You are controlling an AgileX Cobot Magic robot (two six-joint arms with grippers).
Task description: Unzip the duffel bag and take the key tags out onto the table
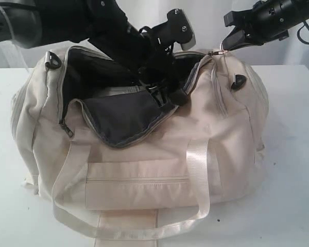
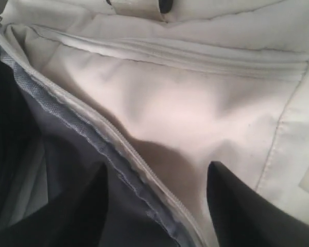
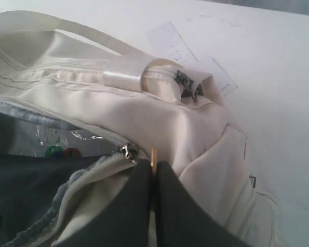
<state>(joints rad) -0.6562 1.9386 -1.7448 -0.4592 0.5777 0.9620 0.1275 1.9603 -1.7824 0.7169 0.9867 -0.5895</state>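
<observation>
exterior view: the duffel bag (image 1: 159,154) was seen lying in the middle of the table (image 1: 293,154), with its top zip pulled open and the dark lining (image 1: 123,116) folded out. the right gripper (image 1: 228,45) was set at 1 o'clock of the bag, with its fingers pressed tight together on the zip pull (image 3: 153,154). the left gripper (image 2: 158,165) was pushed into the open mouth near 12 o'clock, with its fingers (image 2: 92,206) spread wide and nothing gripped. the key tags (image 3: 62,152) were likely the small green and red spots seen deep inside the bag in the right wrist view. the unzipping looked done, and the reaching-in step seemed to be in hand. next, the left gripper would need to be lowered onto the tags and closed.
</observation>
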